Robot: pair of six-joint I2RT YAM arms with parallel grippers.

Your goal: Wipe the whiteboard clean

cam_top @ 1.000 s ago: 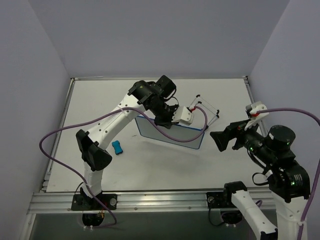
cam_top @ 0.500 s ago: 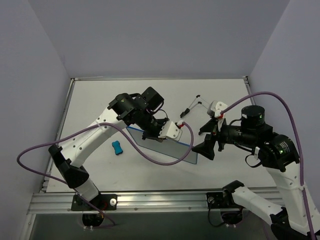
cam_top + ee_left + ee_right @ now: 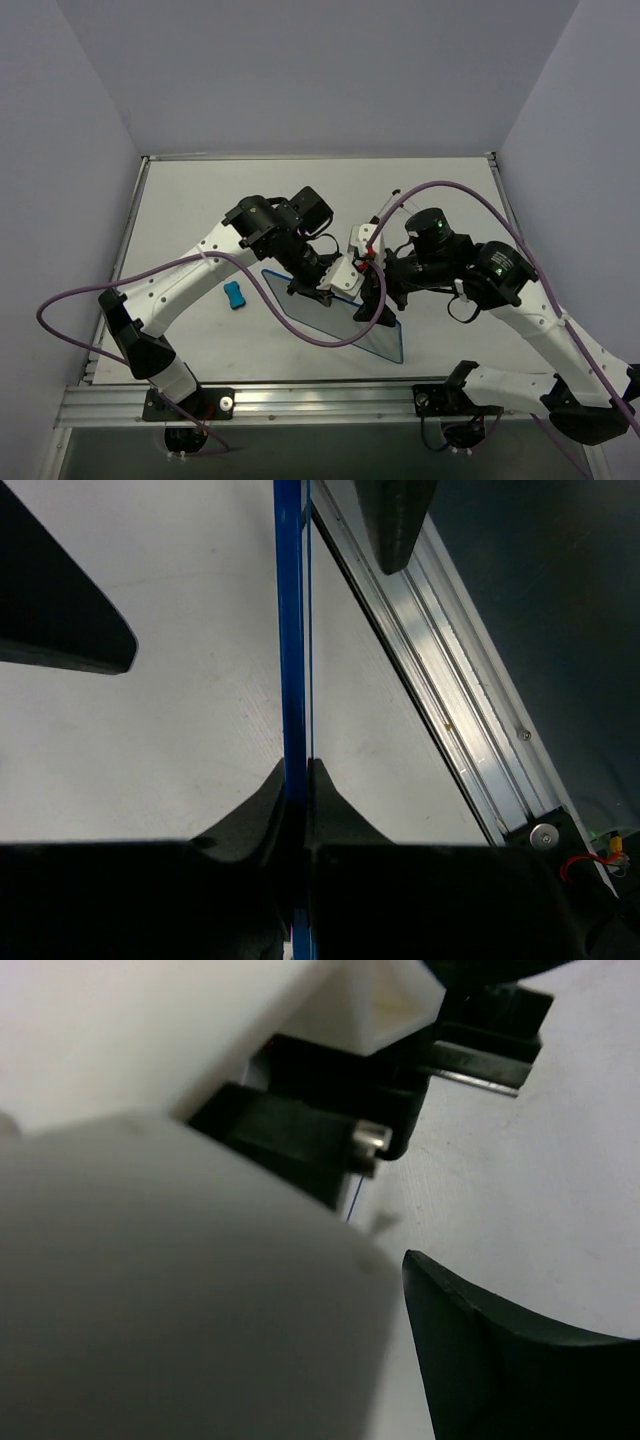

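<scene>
The whiteboard (image 3: 380,338) is held tilted above the table's near middle, its blue rim toward the front rail. My left gripper (image 3: 322,284) is shut on its upper edge. In the left wrist view the rim (image 3: 292,630) runs edge-on between my pinched left gripper (image 3: 297,765). My right gripper (image 3: 371,300) is open at the board's right side. Its dark fingers (image 3: 60,630) stand apart on either side of the rim. In the right wrist view one finger (image 3: 500,1360) shows and a blurred pale surface hides the other. I cannot see any writing.
A small blue bone-shaped eraser (image 3: 235,294) lies on the table left of the board. The board's black wire stand legs (image 3: 385,208) stick up behind the grippers. The metal front rail (image 3: 300,400) runs along the near edge, also in the left wrist view (image 3: 450,710).
My left gripper has carried the whiteboard from the table's middle toward the near edge. My right arm has swung in from the right, and its open gripper now sits at the board.
</scene>
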